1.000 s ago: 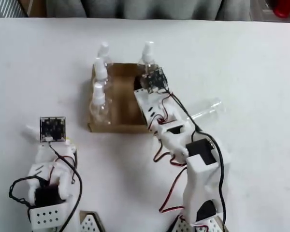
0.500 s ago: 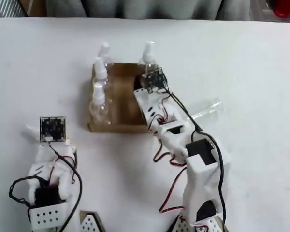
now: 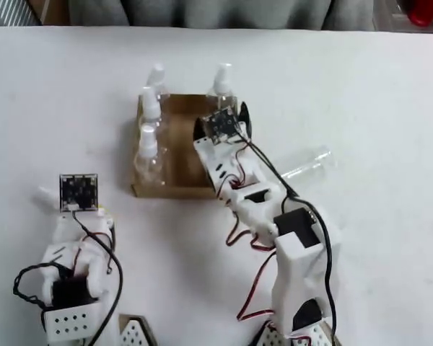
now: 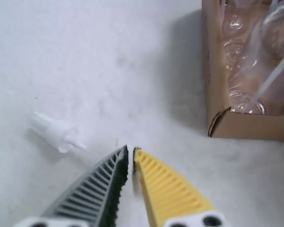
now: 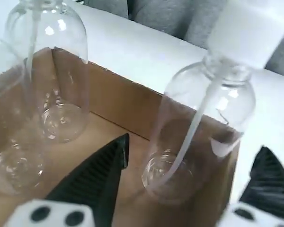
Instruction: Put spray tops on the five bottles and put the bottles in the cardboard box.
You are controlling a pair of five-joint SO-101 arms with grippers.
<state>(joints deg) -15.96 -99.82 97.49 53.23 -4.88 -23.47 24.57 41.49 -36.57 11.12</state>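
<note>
Right jaws, outstretched over the cardboard box (image 3: 175,189), have parted around a bottle (image 5: 203,111); left jaws together.

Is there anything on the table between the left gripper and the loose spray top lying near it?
Nothing visible. Only bare table lies between the shut left gripper and the spray top.

Robotics test bench, indoors: plain white table (image 3: 375,94), plastic arms (image 3: 296,252) with loose wiring (image 3: 254,288), grey upholstery (image 3: 231,13) behind.
</note>
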